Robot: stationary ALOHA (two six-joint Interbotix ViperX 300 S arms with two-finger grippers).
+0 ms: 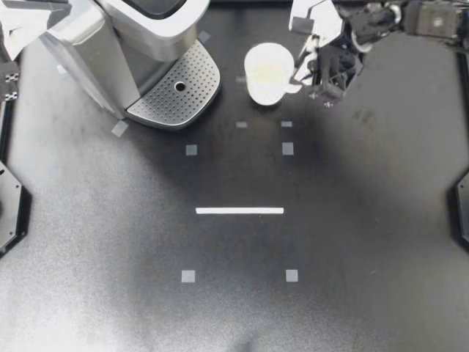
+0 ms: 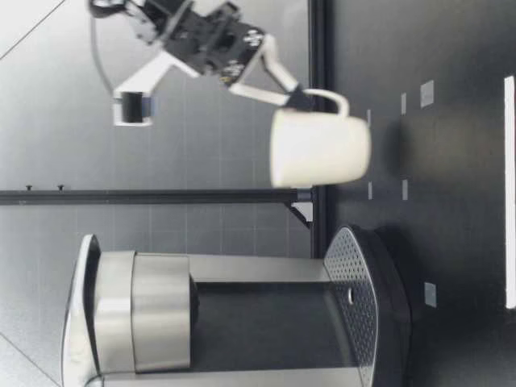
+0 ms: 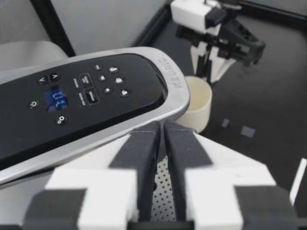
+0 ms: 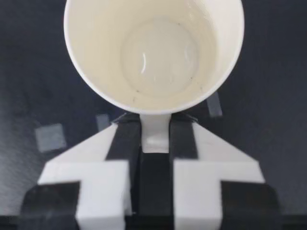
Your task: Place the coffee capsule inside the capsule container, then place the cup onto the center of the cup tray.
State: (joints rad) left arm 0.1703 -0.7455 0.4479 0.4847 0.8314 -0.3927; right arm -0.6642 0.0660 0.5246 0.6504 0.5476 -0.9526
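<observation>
A white cup (image 1: 267,72) sits to the right of the coffee machine (image 1: 124,37). My right gripper (image 1: 302,73) is shut on the cup's handle (image 4: 155,129), one finger on each side. In the low view the cup (image 2: 318,149) is upright, with its handle (image 2: 334,98) between the right gripper's fingers (image 2: 294,97); I cannot tell whether its base touches the table. The perforated cup tray (image 1: 176,92) is bare. In its wrist view my left gripper (image 3: 162,130) is part open and empty, above the machine's button panel (image 3: 91,98). No capsule is in view.
The machine's tall body (image 2: 242,322) rises over the tray (image 2: 355,290) beside the cup. Small grey tape squares (image 1: 287,148) and a white strip (image 1: 239,210) mark the dark table. A black rail (image 2: 318,48) runs along the table's far edge.
</observation>
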